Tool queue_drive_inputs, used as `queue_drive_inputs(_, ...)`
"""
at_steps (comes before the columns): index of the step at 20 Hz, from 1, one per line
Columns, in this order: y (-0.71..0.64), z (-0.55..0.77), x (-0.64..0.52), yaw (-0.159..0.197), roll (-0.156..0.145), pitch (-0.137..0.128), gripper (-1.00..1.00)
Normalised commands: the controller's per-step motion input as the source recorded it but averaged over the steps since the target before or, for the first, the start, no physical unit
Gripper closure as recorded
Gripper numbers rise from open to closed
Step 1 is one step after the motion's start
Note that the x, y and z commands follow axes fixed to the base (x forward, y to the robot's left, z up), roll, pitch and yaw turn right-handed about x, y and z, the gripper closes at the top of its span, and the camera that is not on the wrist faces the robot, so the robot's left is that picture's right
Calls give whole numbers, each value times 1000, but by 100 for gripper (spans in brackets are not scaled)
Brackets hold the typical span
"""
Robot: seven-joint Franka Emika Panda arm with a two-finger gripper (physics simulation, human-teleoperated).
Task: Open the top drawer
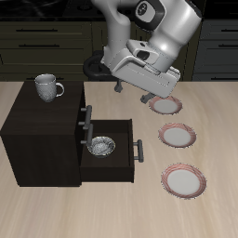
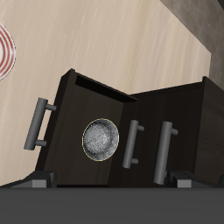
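Observation:
The dark wooden cabinet [image 1: 42, 135] stands on the table. Its top drawer [image 1: 80, 108] is shut, with its bar handle [image 1: 85, 113] against the front; the handle also shows in the wrist view [image 2: 164, 150]. A second shut drawer's handle [image 2: 133, 144] sits just below it. The lowest drawer [image 1: 113, 165] is pulled out and holds a small metal bowl [image 1: 102, 146], which also shows in the wrist view [image 2: 101, 138]. My gripper [image 1: 130, 91] hangs open and empty above the cabinet's front, higher than the top drawer's handle and apart from it. Its fingertips [image 2: 39, 180] are spread wide.
A grey mug [image 1: 46, 86] stands on the cabinet's top. Three red-rimmed plates [image 1: 177, 136] lie in a row on the table beside the cabinet, one also in the wrist view [image 2: 4, 48]. The open drawer's handle [image 1: 139, 152] juts toward the plates.

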Motion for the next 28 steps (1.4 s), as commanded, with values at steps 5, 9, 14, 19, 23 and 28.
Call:
queue_drive_inputs(5, -150, -104, 76, 2, -78, 61, -100)
queue_drive_inputs(9, -40, -71, -43, 42, -41, 9, -100)
queue_drive_inputs(14, -55, -29, -127, -7, -45, 41, -100)
queue_drive_inputs(19, -108, -46, -78, -7, -47, 30, -100)
queue_drive_inputs(23, -321, -4, 86, -17, -56, 12, -100)
queue_drive_inputs(28, -234, -4, 54, -4, -35, 5, -100)
